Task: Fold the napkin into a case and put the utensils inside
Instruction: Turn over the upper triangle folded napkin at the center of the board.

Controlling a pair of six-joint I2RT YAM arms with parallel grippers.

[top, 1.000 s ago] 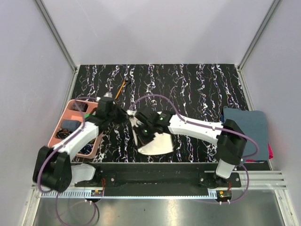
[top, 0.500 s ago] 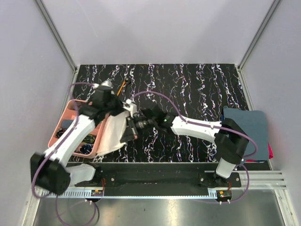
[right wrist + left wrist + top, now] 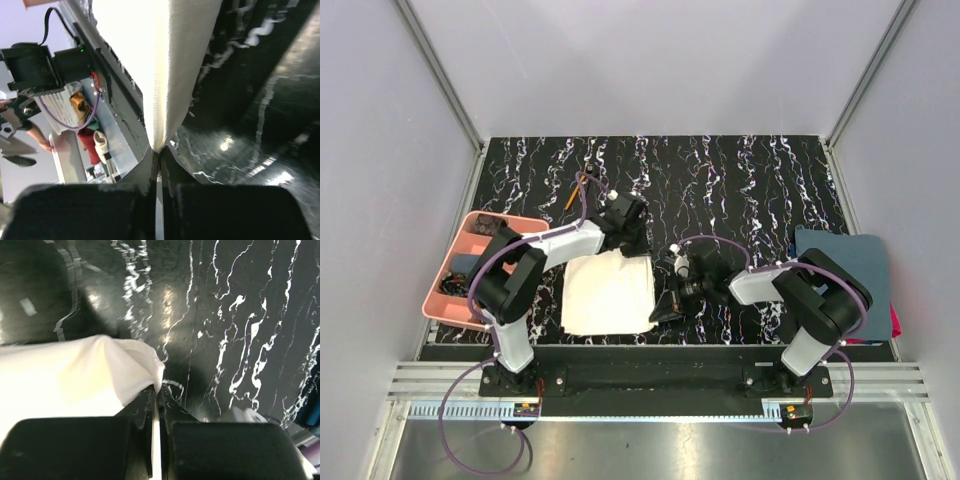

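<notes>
1. A cream napkin (image 3: 608, 293) is lying spread out flat as a rough rectangle on a black, white-veined bench (image 3: 740, 180), close to the bench's near edge.
2. The left gripper (image 3: 640, 250) is reaching across to the napkin's far right corner. In the left wrist view, this gripper (image 3: 156, 390) is pinching that corner, with its jaws pressed together on a small peak of the cloth (image 3: 75, 375) lifted just off the bench.
3. The right gripper (image 3: 665, 308) is sitting low at the napkin's near right corner. In the right wrist view, its jaws are clamping together on the cloth's edge (image 3: 170, 60) (the edge is running straight away from the gripper (image 3: 159, 152) like a thick seam).
4. An orange-handled stick (image 3: 576, 190) is lying on the bench beyond the napkin's far left corner, well apart from the cloth.
5. A pink tray (image 3: 435, 285) holding small dark items is sitting just to the left of the napkin.
6. A blue-grey towel (image 3: 850, 265) is lying far to the right of the napkin, at the bench's right edge.
7. The spoon is not clearly showing in any view.
</notes>
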